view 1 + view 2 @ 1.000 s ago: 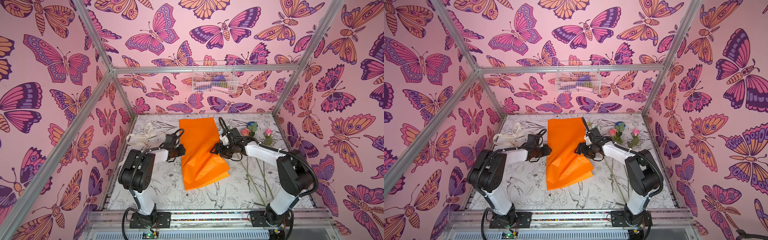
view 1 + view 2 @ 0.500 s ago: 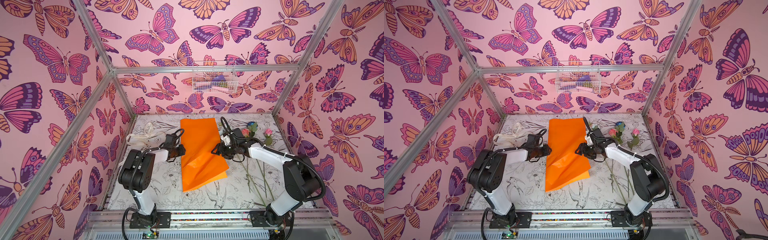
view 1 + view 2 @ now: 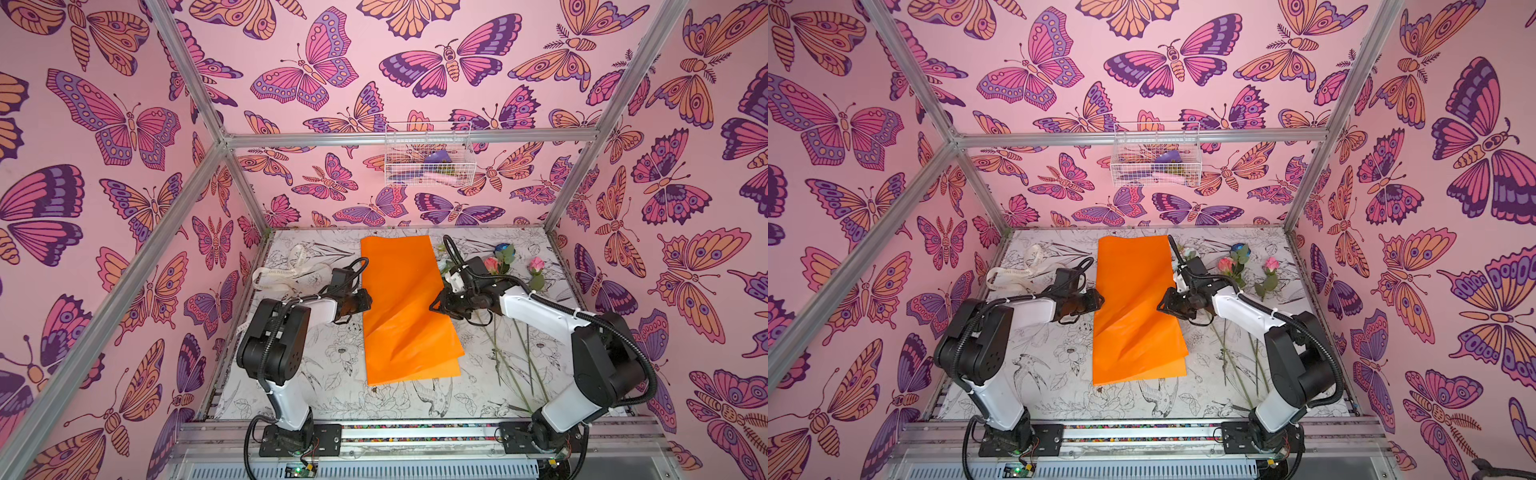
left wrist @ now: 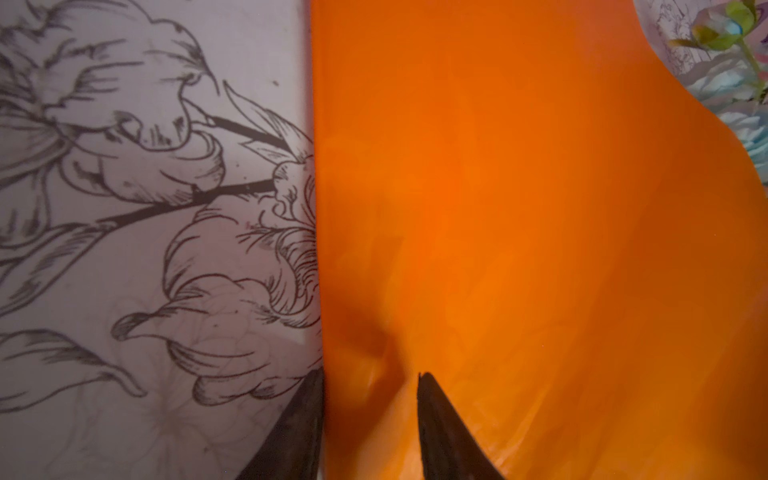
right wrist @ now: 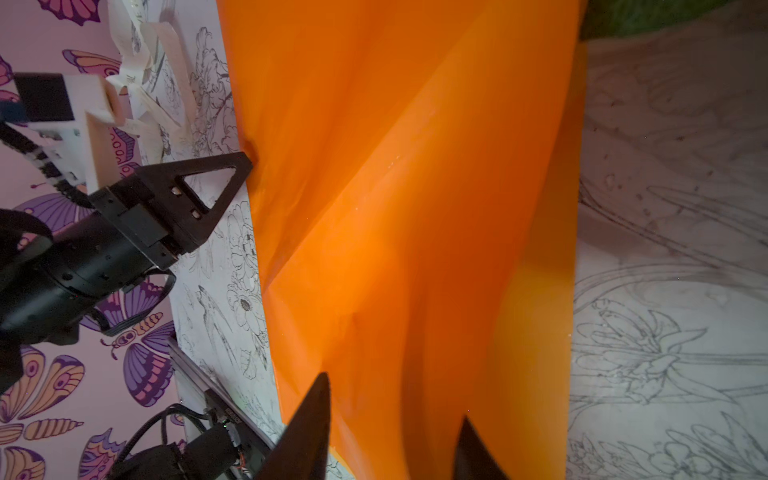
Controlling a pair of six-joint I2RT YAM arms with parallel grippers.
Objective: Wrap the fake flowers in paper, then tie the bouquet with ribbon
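Looking down in both top views, the creased sheet (image 3: 407,316) lay spread between the left claw (image 3: 366,300) and the right claw (image 3: 435,306), one at each long edge. The roses (image 3: 492,264) lay loose on the right claw's outer side, unwrapped. The ribbon (image 3: 286,274) sat on the left claw's outer side, untouched.

The left wrist view showed that claw's jaws apart, with the sheet's edge between the tips and nothing pinched.

The right wrist view showed its jaws apart astride a raised fold, with no firm pinch evident.

By this showing, gathering, wrapping and tying all remained.
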